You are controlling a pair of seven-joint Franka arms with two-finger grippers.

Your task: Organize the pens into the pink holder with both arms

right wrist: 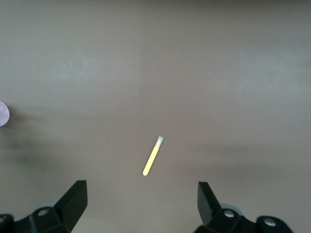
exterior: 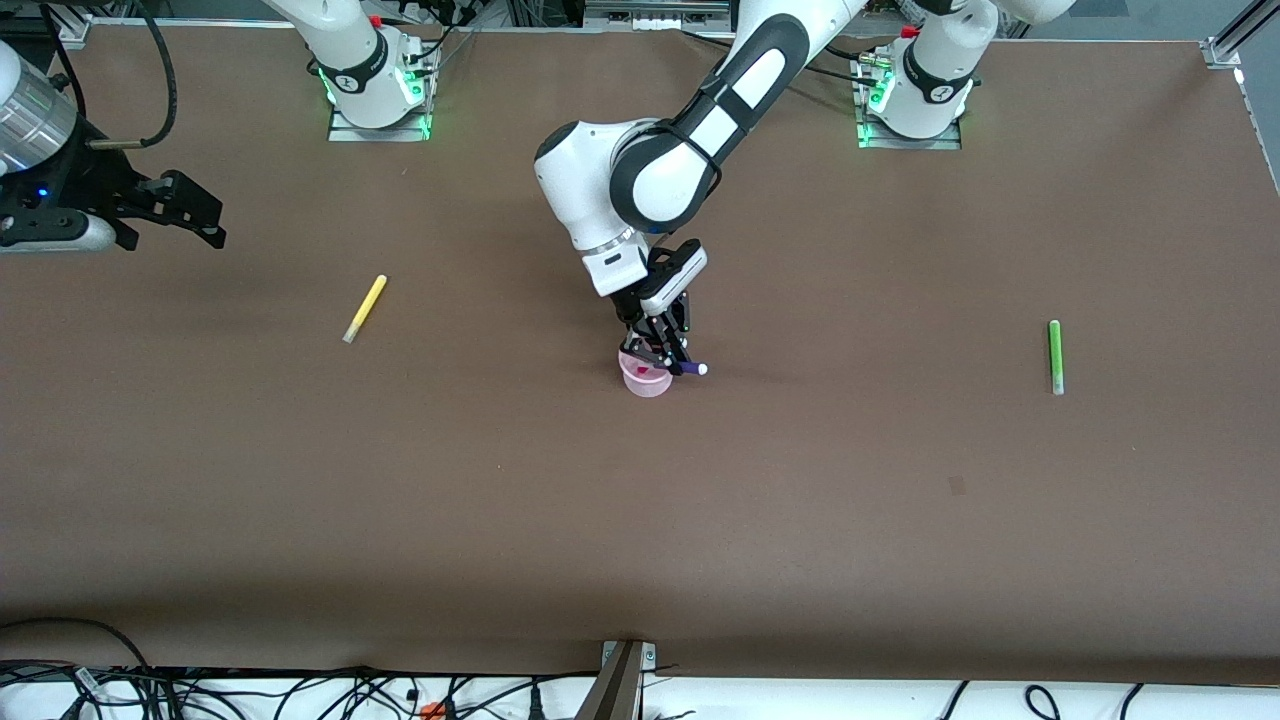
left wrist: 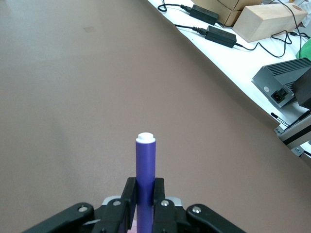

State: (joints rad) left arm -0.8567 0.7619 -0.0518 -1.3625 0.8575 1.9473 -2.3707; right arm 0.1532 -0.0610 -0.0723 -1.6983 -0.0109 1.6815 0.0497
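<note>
The pink holder (exterior: 645, 382) stands mid-table. A magenta pen (exterior: 643, 371) shows as a spot inside it. My left gripper (exterior: 668, 352) is just over the holder, shut on the purple pen (exterior: 690, 368), which lies tilted across the rim with its pale tip outward. In the left wrist view the purple pen (left wrist: 145, 167) is clamped between the fingers of the left gripper (left wrist: 145, 188). My right gripper (exterior: 205, 215) hangs open and empty over the table toward the right arm's end. The yellow pen (exterior: 365, 308) lies below the open right gripper (right wrist: 142, 194), seen in its wrist view (right wrist: 152, 162). The green pen (exterior: 1054, 355) lies toward the left arm's end.
The holder's edge shows at the border of the right wrist view (right wrist: 3, 114). Cables (exterior: 300, 690) and a metal bracket (exterior: 625, 670) run along the table's near edge. Power bricks (left wrist: 221, 36), a wooden block (left wrist: 269, 22) and a grey box (left wrist: 284, 87) lie off the table.
</note>
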